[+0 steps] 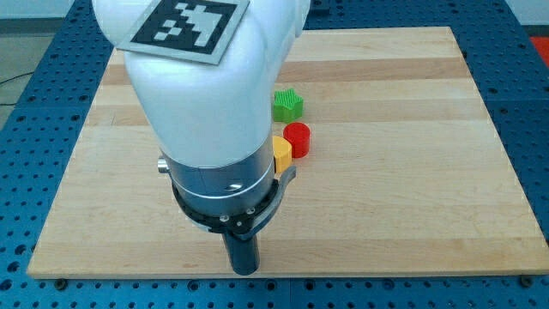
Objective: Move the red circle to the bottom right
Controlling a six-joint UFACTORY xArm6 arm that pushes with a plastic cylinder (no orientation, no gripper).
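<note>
Three blocks, red circle (297, 138), yellow block (281, 154), green star (288, 105), cluster mid-desk (412, 189); my tip (245, 271) at the bottom edge holds nothing

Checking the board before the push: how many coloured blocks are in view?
3: a green star near the centre, a red circle just below it, and a yellow block touching the red circle's left. The arm may hide others.

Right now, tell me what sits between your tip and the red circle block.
In the camera view, my tip is below and left of the red circle block. The yellow block, partly hidden by my arm, lies between, touching the red one.
</note>
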